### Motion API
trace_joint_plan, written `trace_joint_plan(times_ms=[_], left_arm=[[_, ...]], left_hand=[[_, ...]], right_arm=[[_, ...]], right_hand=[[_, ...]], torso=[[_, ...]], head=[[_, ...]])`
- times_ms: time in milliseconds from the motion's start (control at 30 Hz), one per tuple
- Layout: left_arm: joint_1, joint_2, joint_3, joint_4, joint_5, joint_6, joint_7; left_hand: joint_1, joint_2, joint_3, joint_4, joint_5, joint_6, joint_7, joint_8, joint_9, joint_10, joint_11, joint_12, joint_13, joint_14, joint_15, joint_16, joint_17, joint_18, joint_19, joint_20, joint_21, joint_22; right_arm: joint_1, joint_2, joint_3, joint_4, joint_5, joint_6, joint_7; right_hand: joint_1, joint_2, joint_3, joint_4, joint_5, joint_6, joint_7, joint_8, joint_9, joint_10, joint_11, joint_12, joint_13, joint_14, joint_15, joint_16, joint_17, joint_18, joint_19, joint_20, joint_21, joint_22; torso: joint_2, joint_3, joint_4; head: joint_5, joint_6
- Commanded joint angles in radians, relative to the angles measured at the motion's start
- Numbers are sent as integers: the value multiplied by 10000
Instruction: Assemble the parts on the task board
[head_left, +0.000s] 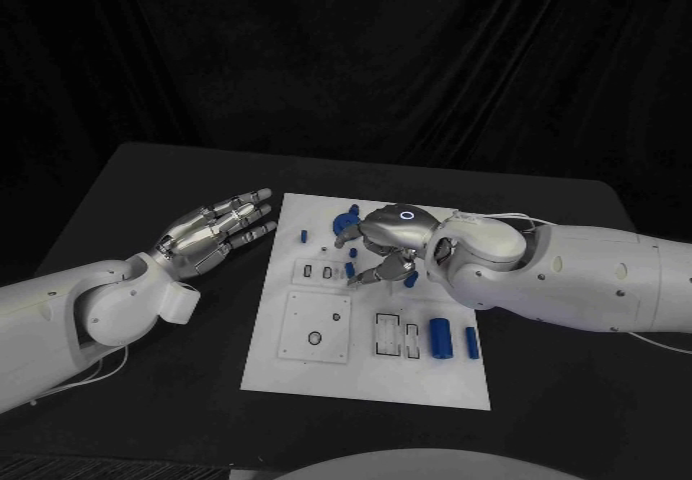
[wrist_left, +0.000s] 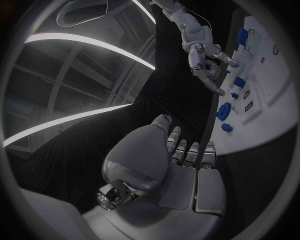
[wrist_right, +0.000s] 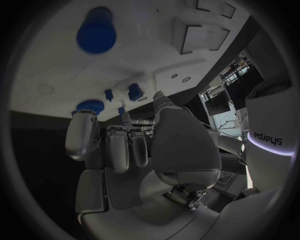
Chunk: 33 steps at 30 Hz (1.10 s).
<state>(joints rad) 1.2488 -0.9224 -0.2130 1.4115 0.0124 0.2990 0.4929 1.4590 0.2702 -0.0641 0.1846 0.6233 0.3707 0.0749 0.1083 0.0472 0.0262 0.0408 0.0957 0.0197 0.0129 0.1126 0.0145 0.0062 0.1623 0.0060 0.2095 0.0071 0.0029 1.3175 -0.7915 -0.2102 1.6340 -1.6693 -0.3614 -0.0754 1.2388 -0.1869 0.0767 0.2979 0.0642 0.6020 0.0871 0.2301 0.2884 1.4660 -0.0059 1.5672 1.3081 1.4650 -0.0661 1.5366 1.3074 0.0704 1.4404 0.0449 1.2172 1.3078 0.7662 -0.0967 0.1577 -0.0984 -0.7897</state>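
Black table (head_left: 173, 400); right hand (head_left: 387, 240) covers task board (head_left: 361, 375) parts.

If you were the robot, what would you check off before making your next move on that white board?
1. Left hand off the task board, holding nothing: ok.
2. Right hand over the board's far part: ok.
3. Right hand holding a part: no; there is nothing between its fingers.
4. Two blue cylinders lying on the board near its right edge: ok.
5. Rectangular slots beside them unfilled: ok.
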Motion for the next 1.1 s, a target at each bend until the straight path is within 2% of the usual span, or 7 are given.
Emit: trace_joint_plan(times_ms=[33,433,600,733,833,900,1100], left_arm=[[5,-104,10,175,-4,-472,515],[324,-495,13,827,-1649,-2236,1217],[577,-556,14,1055,-3983,-3826,1523],[851,-518,15,1206,-6814,-5179,1353],[1022,-421,15,1327,-8617,-5657,590],[1149,-253,15,1375,-9669,-5641,-392],[1471,325,17,1410,-10882,-4342,-3185]], left_hand=[[-18,-207,38,-98,36,-427,-110,-71,-43,48,97,34,13,-3,44,-17,2,118,34,105,-2,26],[21,-812,-81,-40,-544,-135,-32,334,21,1041,921,1712,284,939,199,878,269,196,552,361,322,218],[229,-1125,-142,292,-1431,1296,277,968,214,4357,1500,5329,1454,5641,466,4637,1576,167,5323,549,3231,1656],[551,-1372,-196,1119,-2182,3117,469,1519,323,5771,824,9870,4571,8159,-270,9456,4308,133,8863,-186,6200,3249],[318,-1443,-342,877,-2840,4029,492,1781,446,11503,307,13455,11128,12302,-770,13876,10676,109,9891,-639,8342,4966],[-575,-1369,-780,920,-3911,4870,530,2302,734,14442,160,14521,14436,14759,-1009,15312,14473,-534,11978,-913,11767,9369],[-3073,-960,-1908,1051,-5500,5975,288,3176,1533,15446,4,14751,15511,15579,-1111,15563,15646,-1237,14224,-1047,14846,13928]], right_arm=[[366,-299,30,348,-62,-1931,717],[2114,-2194,29,1716,923,-3524,1221],[2317,-2358,28,1568,1081,-3301,1098],[2345,-2361,27,1438,1127,-3048,961],[2320,-2362,26,1366,1141,-2882,861],[2273,-2396,26,1323,1147,-2754,761],[2116,-2445,26,1188,1153,-2429,511]], right_hand=[[-258,-4,-91,-8,-86,93,-46,-66,-37,1048,-15,36,2627,985,-12,94,2411,-28,104,-2,169,1745],[-1386,304,-23,-17,-130,1133,-55,349,17,1048,-46,36,2627,1058,-56,342,2634,-219,488,-67,1189,1999],[-1062,474,175,-37,-72,1765,-41,879,299,1048,-26,36,2627,1058,-36,342,2634,-235,513,-47,1300,2018],[-732,752,356,-62,231,1917,-37,1156,462,1048,-25,36,2627,1058,-30,342,2634,-239,519,-40,1349,2025],[-539,897,426,-86,549,2038,-49,1347,576,1048,-32,36,2627,1058,-36,342,2634,-240,519,-41,1372,2027],[-503,937,438,-90,596,2060,-50,1386,600,1048,-32,36,2627,1058,-37,342,2634,-236,510,-41,1354,2021],[-304,1074,485,-130,838,2044,-36,1475,668,1048,-23,36,2627,1058,-32,342,2634,-228,490,-39,1324,2009]], torso=[[-2,3,0],[-14,47,-21],[-59,143,-56],[-106,224,-64],[-147,295,-89],[-182,363,-142],[-298,629,-330]], head=[[33,78],[199,331],[290,458],[363,489],[413,459],[505,461],[673,328]])
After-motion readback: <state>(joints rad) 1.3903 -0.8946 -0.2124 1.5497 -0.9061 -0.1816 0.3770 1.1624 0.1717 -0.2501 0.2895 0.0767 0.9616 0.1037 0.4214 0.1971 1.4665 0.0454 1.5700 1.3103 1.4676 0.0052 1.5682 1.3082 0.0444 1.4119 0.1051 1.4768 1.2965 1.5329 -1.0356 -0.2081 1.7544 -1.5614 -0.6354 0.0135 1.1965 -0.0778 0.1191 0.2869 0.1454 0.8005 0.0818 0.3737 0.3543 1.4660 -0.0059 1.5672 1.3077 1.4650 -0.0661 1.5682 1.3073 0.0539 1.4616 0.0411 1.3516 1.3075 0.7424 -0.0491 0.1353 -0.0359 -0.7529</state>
